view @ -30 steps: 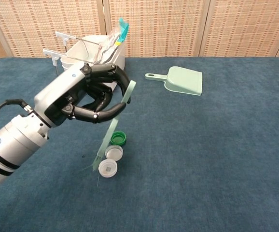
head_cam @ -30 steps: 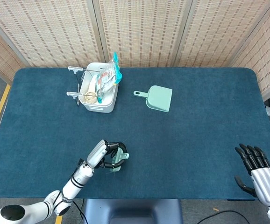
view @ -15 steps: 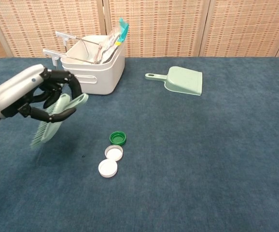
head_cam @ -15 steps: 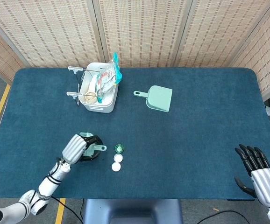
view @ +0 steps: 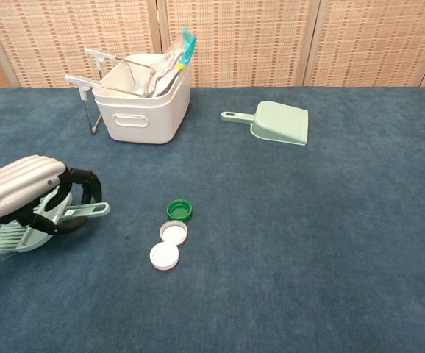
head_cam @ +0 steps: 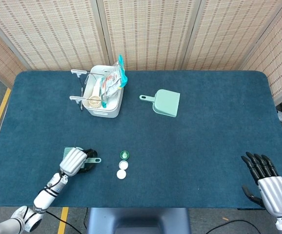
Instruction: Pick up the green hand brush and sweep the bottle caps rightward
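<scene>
My left hand (head_cam: 74,161) (view: 23,193) grips the pale green hand brush (view: 47,218) (head_cam: 90,160) low over the table, at the left of the caps. Its handle points right and its bristles lie toward the left. Three bottle caps sit in a short line to the right of the brush: a green one (head_cam: 125,155) (view: 179,210) and two white ones (head_cam: 123,165) (view: 173,232) (head_cam: 121,174) (view: 164,256). A hand's width of cloth separates the brush handle from them. My right hand (head_cam: 267,180) rests open at the table's front right corner, seen only in the head view.
A white basket (head_cam: 112,108) (view: 135,123) with packets and utensils stands at the back left. A pale green dustpan (head_cam: 165,102) (view: 279,123) lies behind the caps, right of the basket. The blue cloth table (head_cam: 209,126) ends just in front of both hands.
My left hand has carried the brush from over the caps out to the left and down near the table. The caps have not moved. The right hand shifted slightly.
</scene>
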`<state>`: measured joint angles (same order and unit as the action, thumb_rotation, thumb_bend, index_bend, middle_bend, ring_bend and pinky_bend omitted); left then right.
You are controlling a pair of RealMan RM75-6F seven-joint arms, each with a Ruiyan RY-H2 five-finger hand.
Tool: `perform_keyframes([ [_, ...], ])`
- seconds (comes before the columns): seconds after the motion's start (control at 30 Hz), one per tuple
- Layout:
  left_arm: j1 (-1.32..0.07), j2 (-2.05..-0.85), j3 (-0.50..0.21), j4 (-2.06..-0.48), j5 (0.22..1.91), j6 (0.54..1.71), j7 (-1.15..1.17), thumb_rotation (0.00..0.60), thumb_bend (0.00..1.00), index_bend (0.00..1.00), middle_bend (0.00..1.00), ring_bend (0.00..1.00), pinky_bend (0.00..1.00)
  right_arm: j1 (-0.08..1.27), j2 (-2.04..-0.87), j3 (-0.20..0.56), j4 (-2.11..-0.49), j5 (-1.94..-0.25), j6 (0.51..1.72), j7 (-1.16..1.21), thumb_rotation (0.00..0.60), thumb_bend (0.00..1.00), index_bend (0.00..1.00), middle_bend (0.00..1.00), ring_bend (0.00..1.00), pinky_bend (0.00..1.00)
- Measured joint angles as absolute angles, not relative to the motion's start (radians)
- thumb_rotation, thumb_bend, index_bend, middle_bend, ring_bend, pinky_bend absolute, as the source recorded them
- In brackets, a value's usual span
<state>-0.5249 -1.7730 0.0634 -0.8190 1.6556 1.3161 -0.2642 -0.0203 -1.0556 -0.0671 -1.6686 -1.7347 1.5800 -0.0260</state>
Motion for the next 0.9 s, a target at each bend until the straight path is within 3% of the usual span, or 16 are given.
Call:
perform_keyframes([
  [0.1, -0.527, -1.746, 0.057, -0.889, 1.645, 1.301, -0.27, 0.6, 0.33, 0.0, 0.0, 0.69, 0.95, -0.02, -1.057, -0.067, -1.669, -1.737, 1.58, -0.027, 0.6, 0.27, 0.0, 0.01, 0.0, 0.0],
  [0.33, -0.524, -1.673, 0.049, -1.03, 1.64, 1.307, -0.256, 0.6, 0.3, 0.0, 0.0, 0.66, 0.95, -0.027, -1.06, -0.068, -1.664, -1.75, 1.602, -0.022, 0.6, 0.27, 0.0, 0.01, 0.0, 0.0],
  [0.4, -0.519, -1.647, 0.049, -1.074, 1.644, 1.318, -0.251, 0.6, 0.3, 0.0, 0.0, 0.54, 0.89, -0.029, -1.059, -0.068, -1.664, -1.752, 1.605, -0.022, 0.6, 0.27, 0.0, 0.01, 0.0, 0.0],
  [0.47, -0.505, -1.604, 0.054, -1.141, 1.654, 1.352, -0.248, 0.6, 0.31, 0.0, 0.0, 0.22, 0.67, -0.031, -1.057, -0.07, -1.665, -1.754, 1.607, -0.023, 0.6, 0.27, 0.0, 0.01, 0.0, 0.0],
  [0.5, -0.49, -1.569, 0.06, -1.185, 1.664, 1.383, -0.243, 0.6, 0.31, 0.0, 0.0, 0.13, 0.57, -0.032, -1.056, -0.07, -1.665, -1.754, 1.608, -0.024, 0.6, 0.27, 0.0, 0.01, 0.0, 0.0],
  [0.53, -0.475, -1.54, 0.067, -1.217, 1.671, 1.414, -0.235, 0.6, 0.32, 0.0, 0.0, 0.04, 0.39, -0.032, -1.055, -0.07, -1.665, -1.752, 1.608, -0.026, 0.6, 0.27, 0.0, 0.01, 0.0, 0.0],
  [0.57, -0.456, -1.51, 0.074, -1.245, 1.677, 1.448, -0.222, 0.6, 0.33, 0.0, 0.0, 0.01, 0.26, -0.032, -1.055, -0.069, -1.666, -1.749, 1.606, -0.028, 0.6, 0.27, 0.0, 0.01, 0.0, 0.0],
  [0.63, -0.394, -1.447, 0.092, -1.289, 1.685, 1.544, -0.179, 0.6, 0.34, 0.0, 0.0, 0.0, 0.12, -0.032, -1.054, -0.069, -1.668, -1.737, 1.597, -0.035, 0.6, 0.27, 0.0, 0.0, 0.0, 0.0],
  [0.8, -0.178, -1.353, 0.123, -1.303, 1.664, 1.78, -0.106, 0.6, 0.37, 0.0, 0.0, 0.0, 0.04, -0.026, -1.054, -0.067, -1.689, -1.714, 1.563, -0.07, 0.6, 0.27, 0.0, 0.0, 0.0, 0.0],
  [0.9, -0.109, -1.315, 0.134, -1.295, 1.654, 1.821, -0.053, 0.6, 0.37, 0.0, 0.0, 0.0, 0.03, -0.024, -1.058, -0.069, -1.697, -1.719, 1.557, -0.082, 0.6, 0.27, 0.0, 0.0, 0.0, 0.0],
])
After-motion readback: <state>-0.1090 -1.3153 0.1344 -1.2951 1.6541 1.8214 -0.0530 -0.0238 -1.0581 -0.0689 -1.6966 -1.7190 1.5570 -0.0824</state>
